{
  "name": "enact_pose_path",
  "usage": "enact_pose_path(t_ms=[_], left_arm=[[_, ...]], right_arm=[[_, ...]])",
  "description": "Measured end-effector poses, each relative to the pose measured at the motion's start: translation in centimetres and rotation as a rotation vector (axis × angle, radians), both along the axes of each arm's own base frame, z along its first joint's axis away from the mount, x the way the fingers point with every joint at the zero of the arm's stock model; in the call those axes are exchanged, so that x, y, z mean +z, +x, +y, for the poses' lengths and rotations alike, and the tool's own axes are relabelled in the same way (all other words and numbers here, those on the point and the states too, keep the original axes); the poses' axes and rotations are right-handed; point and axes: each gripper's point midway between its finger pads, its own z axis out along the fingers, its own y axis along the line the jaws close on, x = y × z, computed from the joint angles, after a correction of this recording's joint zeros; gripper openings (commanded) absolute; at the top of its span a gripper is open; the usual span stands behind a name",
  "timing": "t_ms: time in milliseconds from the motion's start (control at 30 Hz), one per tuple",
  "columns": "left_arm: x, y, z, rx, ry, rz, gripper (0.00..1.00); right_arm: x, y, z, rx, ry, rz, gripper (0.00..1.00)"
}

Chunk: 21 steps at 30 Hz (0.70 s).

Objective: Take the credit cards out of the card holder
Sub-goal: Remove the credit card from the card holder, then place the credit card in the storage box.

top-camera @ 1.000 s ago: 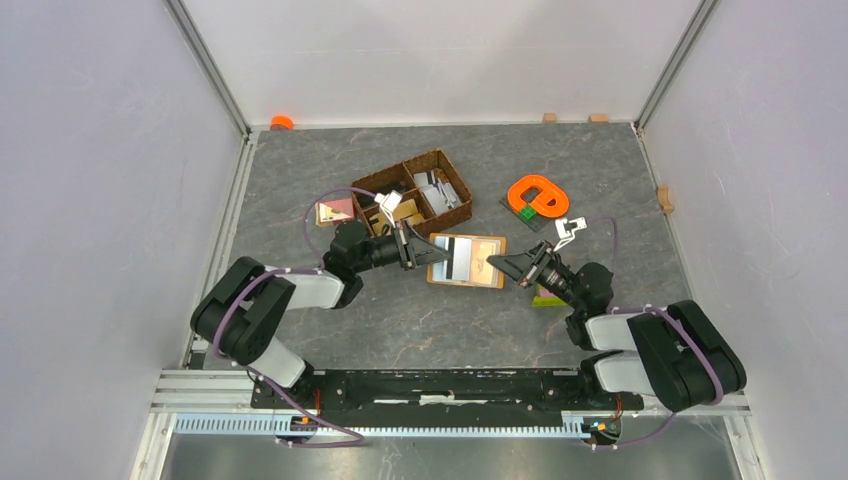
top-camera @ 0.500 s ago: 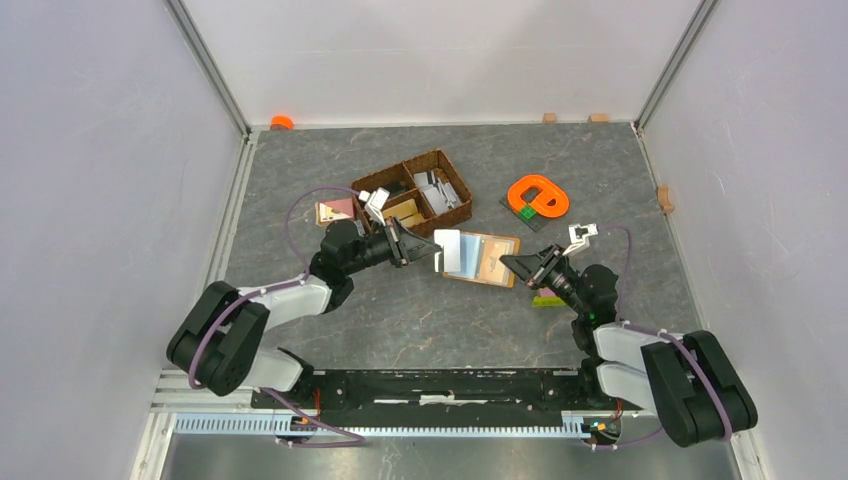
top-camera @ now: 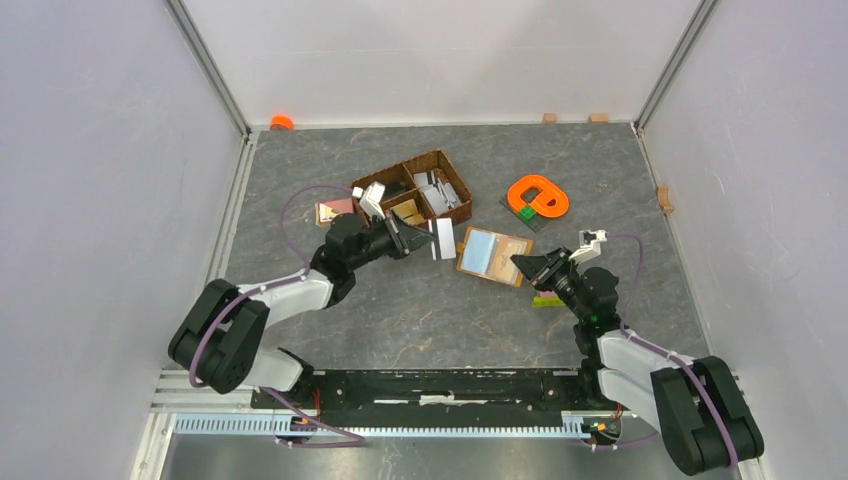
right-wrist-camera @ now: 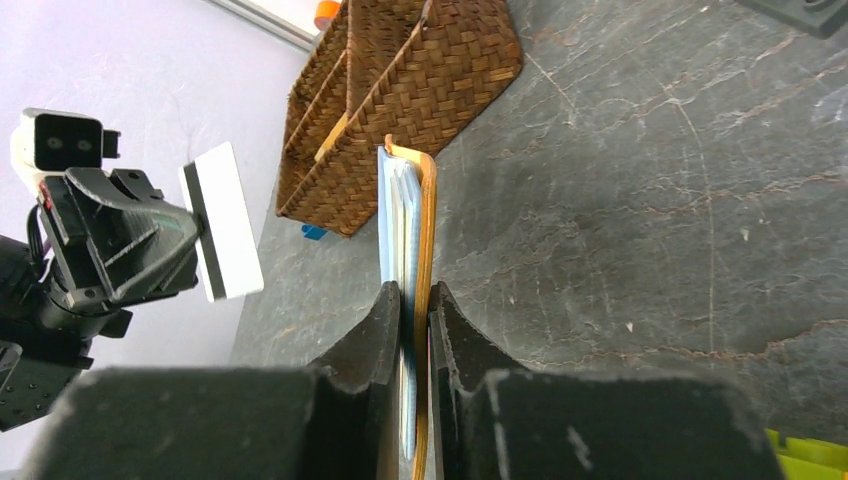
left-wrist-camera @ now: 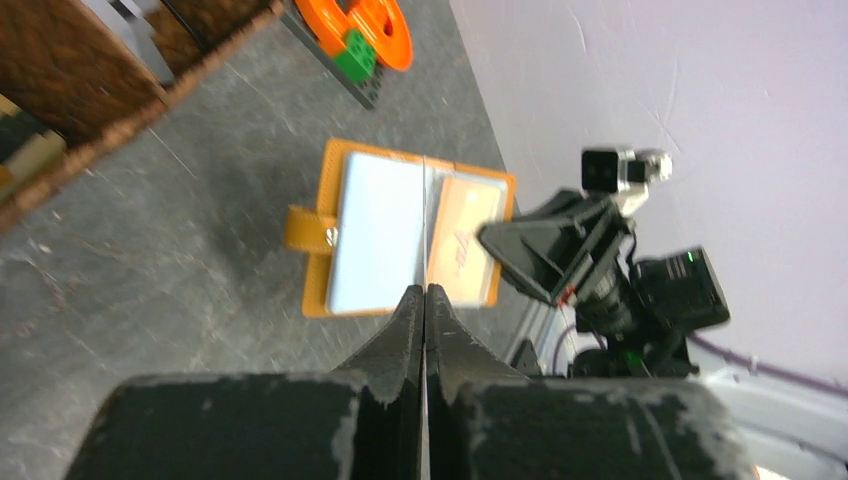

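The card holder [top-camera: 493,256] is open, mustard-orange with a light blue and a tan panel inside. My right gripper [top-camera: 527,267] is shut on its right edge; in the right wrist view the card holder [right-wrist-camera: 424,215] stands edge-on between the gripper's [right-wrist-camera: 410,290] fingers. My left gripper [top-camera: 425,238] is shut on a white-grey card [top-camera: 445,239], held free just left of the holder. The left wrist view shows this card [left-wrist-camera: 425,215] edge-on in my left gripper [left-wrist-camera: 425,292], with the holder [left-wrist-camera: 385,235] behind. The card [right-wrist-camera: 222,222] also shows in the right wrist view.
A brown wicker basket [top-camera: 415,193] with cards in its compartments stands just behind the left gripper. An orange plastic ring [top-camera: 538,195] on a dark plate lies back right. A yellow-green piece [top-camera: 545,298] lies by the right arm. A pink card [top-camera: 335,211] lies left of the basket.
The left gripper drew the card out of the holder, left and back toward the basket. The right gripper shifted the holder to the right.
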Motion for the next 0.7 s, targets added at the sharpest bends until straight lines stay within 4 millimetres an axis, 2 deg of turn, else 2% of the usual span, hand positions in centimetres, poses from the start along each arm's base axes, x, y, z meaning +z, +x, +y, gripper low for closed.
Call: enact_pose_path(t_ms=[233, 433, 600, 700], left_arm=[[-0.2, 5.4, 0.3, 0.196, 0.034, 0.033, 0.02], [-0.2, 11.7, 1.3, 0.430, 0.075, 0.091, 0.02], [-0.1, 16.9, 0.3, 0.522, 0.098, 0.142, 0.02], [-0.9, 18.8, -0.4, 0.546, 0.120, 0.175, 0.02]], right_arm=[[-0.7, 0.1, -0.6, -0.036, -0.016, 0.017, 0.00], [-0.9, 0.1, -0.8, -0.045, -0.019, 0.022, 0.00], [-0.9, 0.2, -0.8, -0.046, -0.019, 0.023, 0.00], [-0.9, 0.1, -0.8, -0.046, -0.019, 0.022, 0.00]])
